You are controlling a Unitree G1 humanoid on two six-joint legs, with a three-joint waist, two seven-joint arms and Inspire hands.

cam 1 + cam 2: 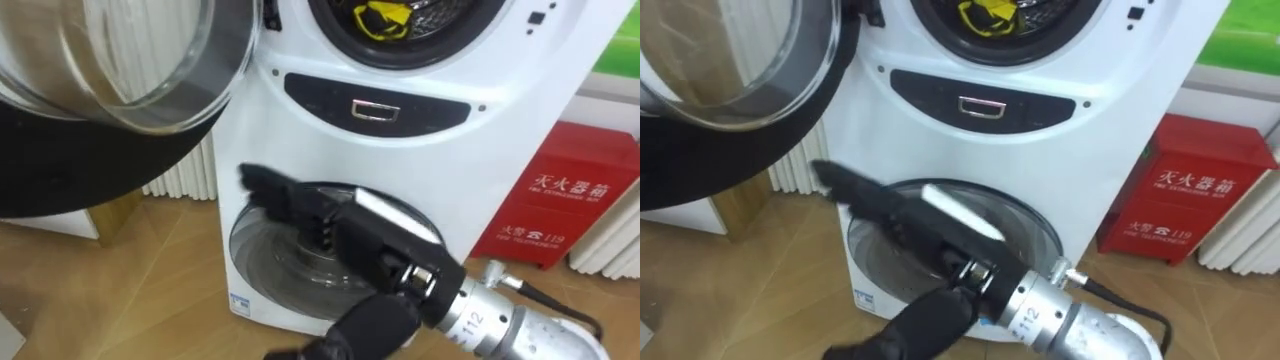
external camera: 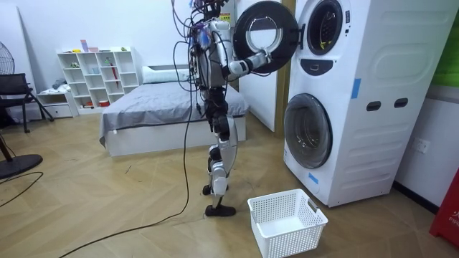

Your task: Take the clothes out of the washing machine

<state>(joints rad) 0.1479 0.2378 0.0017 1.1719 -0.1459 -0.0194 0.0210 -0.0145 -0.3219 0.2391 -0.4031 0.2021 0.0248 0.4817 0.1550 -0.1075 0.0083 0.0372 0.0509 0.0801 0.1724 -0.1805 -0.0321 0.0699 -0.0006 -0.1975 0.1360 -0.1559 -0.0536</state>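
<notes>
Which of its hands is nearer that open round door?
Right. The right hand reaches out close by the open door, near its lower rim; where the left hand is, I cannot tell.

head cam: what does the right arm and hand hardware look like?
Right hand: black fingers and palm, with a shiny silver plate on its back. Wrist cuff: ribbed bare metal with small black print; a thin dark cable leaves it. Forearm: smooth pale grey-white shell.
</notes>
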